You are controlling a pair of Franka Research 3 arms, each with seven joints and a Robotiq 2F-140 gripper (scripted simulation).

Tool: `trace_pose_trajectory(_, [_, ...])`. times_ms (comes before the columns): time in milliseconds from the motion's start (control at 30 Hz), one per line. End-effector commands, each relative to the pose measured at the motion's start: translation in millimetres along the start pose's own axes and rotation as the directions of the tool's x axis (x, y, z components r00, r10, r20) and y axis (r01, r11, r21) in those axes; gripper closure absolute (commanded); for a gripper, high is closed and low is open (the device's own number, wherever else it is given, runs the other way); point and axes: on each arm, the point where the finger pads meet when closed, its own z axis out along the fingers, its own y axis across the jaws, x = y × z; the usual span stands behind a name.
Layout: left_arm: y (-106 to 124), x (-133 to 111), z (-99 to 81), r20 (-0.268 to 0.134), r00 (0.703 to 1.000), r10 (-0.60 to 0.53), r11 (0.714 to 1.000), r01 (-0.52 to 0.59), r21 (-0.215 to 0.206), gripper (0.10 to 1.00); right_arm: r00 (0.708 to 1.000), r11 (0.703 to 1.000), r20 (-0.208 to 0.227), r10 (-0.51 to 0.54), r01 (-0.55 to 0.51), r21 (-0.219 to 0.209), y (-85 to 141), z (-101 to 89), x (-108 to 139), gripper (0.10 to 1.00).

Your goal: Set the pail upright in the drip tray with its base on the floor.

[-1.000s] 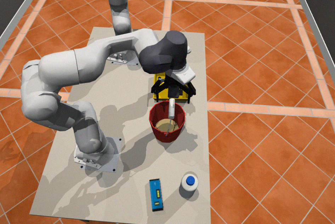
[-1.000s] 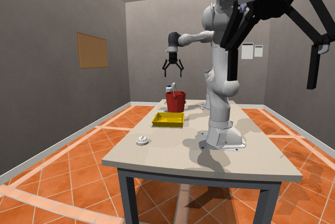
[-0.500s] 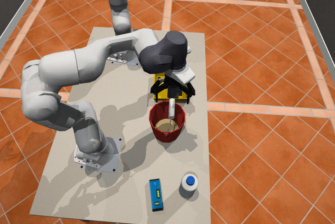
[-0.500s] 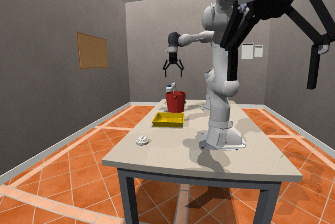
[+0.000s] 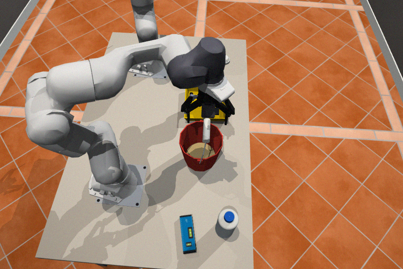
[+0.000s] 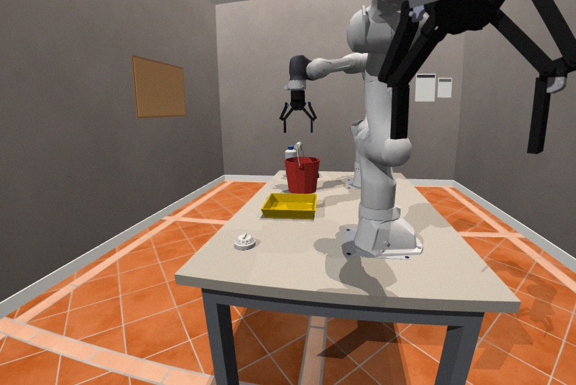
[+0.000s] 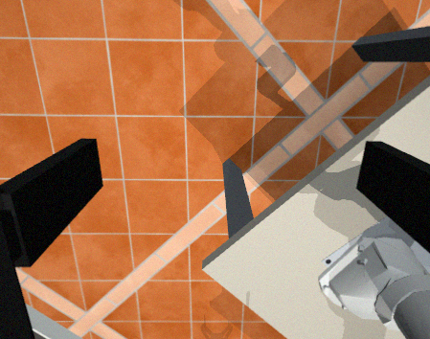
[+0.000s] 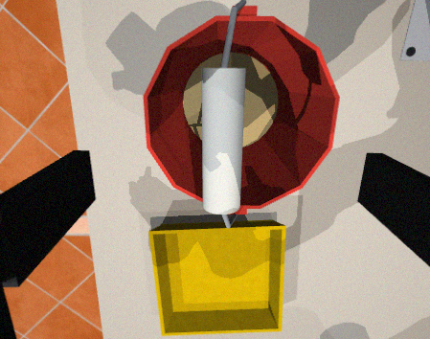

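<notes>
The red pail (image 5: 192,161) (image 6: 302,180) (image 8: 319,129) stands upright on the table, outside the drip tray. Its handle with a white grip (image 5: 206,130) (image 6: 298,144) (image 8: 223,120) is raised and leans slightly toward the table's long edge away from the arm bases. The yellow drip tray (image 5: 195,118) (image 6: 288,212) (image 8: 218,321) lies flat right beside the pail, with nothing in it. My right gripper (image 5: 207,122) (image 6: 298,131) (image 8: 228,176) is open and empty, pointing down above the white grip, not touching it. My left gripper (image 6: 467,144) (image 7: 230,164) is open and empty, high beyond the table's edge.
A white dial timer (image 5: 227,59) (image 6: 244,242) lies beyond the tray, near the table's corner. A white bottle with a blue cap (image 5: 228,221) (image 6: 290,153) and a blue spirit level (image 5: 187,235) are on the pail's other side. The arm bases stand along the opposite long edge.
</notes>
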Motion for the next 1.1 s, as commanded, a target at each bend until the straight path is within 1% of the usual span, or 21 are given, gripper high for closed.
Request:
trace_pose_trajectory(0, [0,0,0.2,-0.001,1.000,-0.002,1.000,0.002,0.001,0.098,1.000,1.000,-0.003,-0.005,0.005,-0.002,0,0.3,1,0.098])
trace_pose_trajectory(567, [0,0,0.2,-0.001,1.000,-0.002,1.000,0.002,0.001,0.098,1.000,1.000,-0.003,-0.005,0.005,-0.002,0,4.5,1,0.098])
trace_pose_trajectory(800, [0,0,0.2,-0.001,1.000,-0.002,1.000,0.002,0.001,0.098,1.000,1.000,-0.003,-0.005,0.005,-0.002,0,13.9,1,0.098])
trace_pose_trajectory(1067, [0,0,0.2,-0.001,1.000,-0.002,1.000,0.002,0.001,0.098,1.000,1.000,-0.003,-0.005,0.005,-0.002,0,30.6,1,0.098])
